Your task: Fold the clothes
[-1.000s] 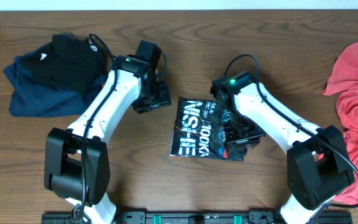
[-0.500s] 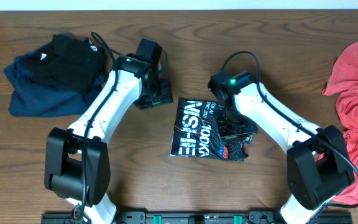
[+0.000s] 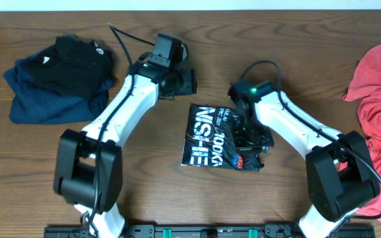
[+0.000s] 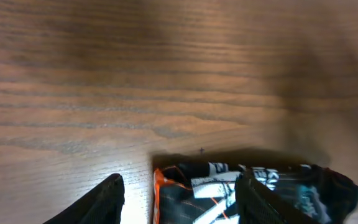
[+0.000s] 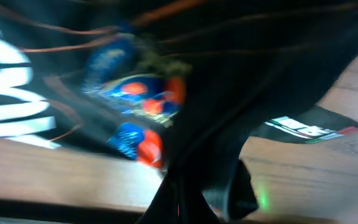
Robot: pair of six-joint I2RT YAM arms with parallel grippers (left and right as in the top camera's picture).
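The black jersey (image 3: 218,137) lies folded into a small rectangle at the table's middle, white lettering up. In the left wrist view its orange-edged corner (image 4: 229,190) lies just ahead of the fingers. My left gripper (image 3: 189,80) hovers behind the jersey's far left corner, open and empty, and shows in the left wrist view (image 4: 179,205). My right gripper (image 3: 253,142) is at the jersey's right edge. In the blurred right wrist view it (image 5: 188,193) looks shut on black jersey cloth (image 5: 253,68). The coral-red garment (image 3: 379,86) lies crumpled at the far right.
A pile of dark navy and black clothes (image 3: 55,82) sits at the back left. The coral-red garment reaches down the table's right edge. Bare wood (image 3: 144,178) lies in front of the jersey.
My left gripper has swung right and toward the back, from beside the jersey's left corner to behind it. My right gripper has shifted a little left and down at the jersey's right edge.
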